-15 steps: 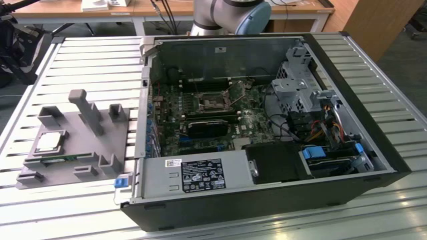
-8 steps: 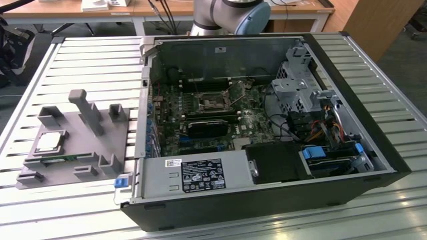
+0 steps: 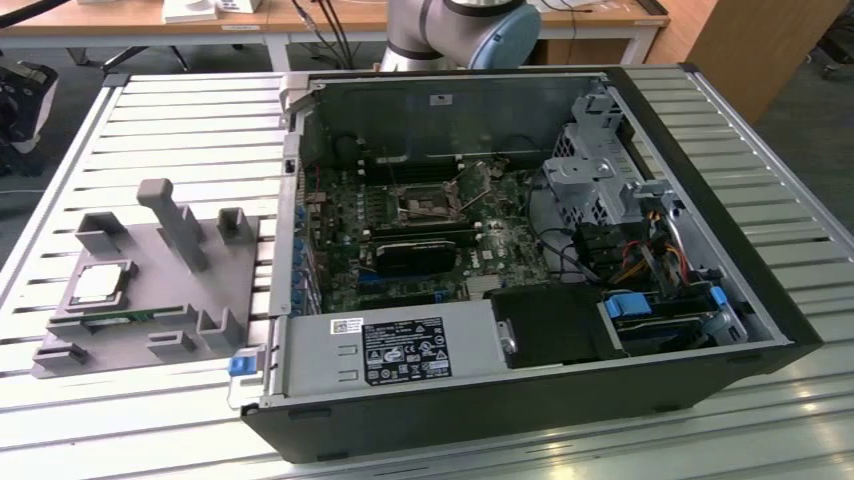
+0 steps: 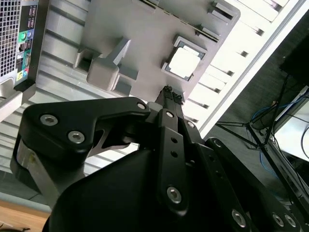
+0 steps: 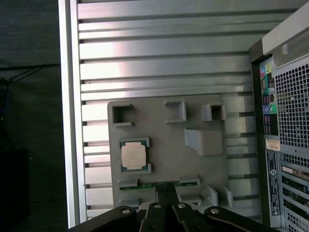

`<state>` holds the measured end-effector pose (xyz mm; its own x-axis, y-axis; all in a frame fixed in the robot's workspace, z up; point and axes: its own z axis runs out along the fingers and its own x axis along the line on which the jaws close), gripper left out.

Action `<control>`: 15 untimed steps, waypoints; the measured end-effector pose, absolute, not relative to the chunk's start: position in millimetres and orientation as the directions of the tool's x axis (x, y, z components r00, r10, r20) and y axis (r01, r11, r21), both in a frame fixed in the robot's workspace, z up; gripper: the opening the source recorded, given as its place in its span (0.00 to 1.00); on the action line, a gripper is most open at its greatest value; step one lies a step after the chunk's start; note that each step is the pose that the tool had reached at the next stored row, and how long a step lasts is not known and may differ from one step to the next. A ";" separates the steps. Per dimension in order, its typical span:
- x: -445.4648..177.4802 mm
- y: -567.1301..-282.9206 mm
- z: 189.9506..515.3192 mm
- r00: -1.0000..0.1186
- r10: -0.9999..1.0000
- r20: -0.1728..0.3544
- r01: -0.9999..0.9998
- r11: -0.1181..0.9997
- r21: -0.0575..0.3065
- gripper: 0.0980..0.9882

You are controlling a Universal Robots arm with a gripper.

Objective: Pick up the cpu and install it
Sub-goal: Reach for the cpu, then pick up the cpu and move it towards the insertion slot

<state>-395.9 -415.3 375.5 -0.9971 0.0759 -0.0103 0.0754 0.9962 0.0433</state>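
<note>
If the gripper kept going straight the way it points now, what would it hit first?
Likely the edge of the grey holder, beside the cpu, not the cpu itself; the gripper hangs well above the table.

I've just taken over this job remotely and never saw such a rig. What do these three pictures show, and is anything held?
This is one robot arm with a black pincer at its end. The exterior view, from a camera off the arm, shows a slatted metal table with an opened computer case and, at the exterior view's left, a grey holder. Both wrist views come from cameras riding on the arm, looking past the pincer at that holder. The cpu, a small silvery square, lies in a pocket of the holder. The pincer hangs above the holder, shut and empty; the cpu is not yet picked up.
</note>
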 end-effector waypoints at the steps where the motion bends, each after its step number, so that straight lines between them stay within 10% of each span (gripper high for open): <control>1: -396.3 -415.3 375.2 -0.997 0.076 -0.009 0.075 0.996 0.043 0.01; 15: -398.1 -415.4 371.9 -0.997 0.076 -0.006 0.076 0.996 0.049 0.01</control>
<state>-398.1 -415.4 371.9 -0.9971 0.0760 -0.0055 0.0756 0.9959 0.0494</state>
